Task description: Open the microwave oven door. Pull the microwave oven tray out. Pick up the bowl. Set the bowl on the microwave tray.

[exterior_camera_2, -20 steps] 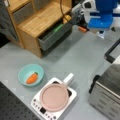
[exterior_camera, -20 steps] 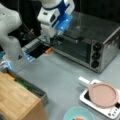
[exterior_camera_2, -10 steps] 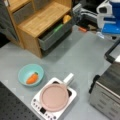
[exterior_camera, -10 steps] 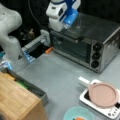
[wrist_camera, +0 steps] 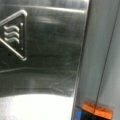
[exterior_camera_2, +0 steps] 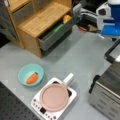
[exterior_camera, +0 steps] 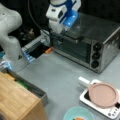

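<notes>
The robot is on the first step: its gripper [exterior_camera: 65, 29] hangs over the shut microwave oven door [exterior_camera: 72, 48], needing the handle; its jaws are apart.

My wrist cam: microwave oven [wrist_camera: 45, 55] top is brushed, scuffed shiny metal. Door [exterior_camera: 71, 48] dark glossy glass. Drawer unit [exterior_camera_2: 40, 20] matt wood. Bowl [exterior_camera_2: 30, 74] smooth.

No words, brands or numbers could be read; the only sign was a triangular hot-surface warning symbol [wrist_camera: 13, 35] with three wavy lines, embossed on the steel top of the microwave oven [wrist_camera: 45, 57], toward its left edge in the wrist view.
</notes>
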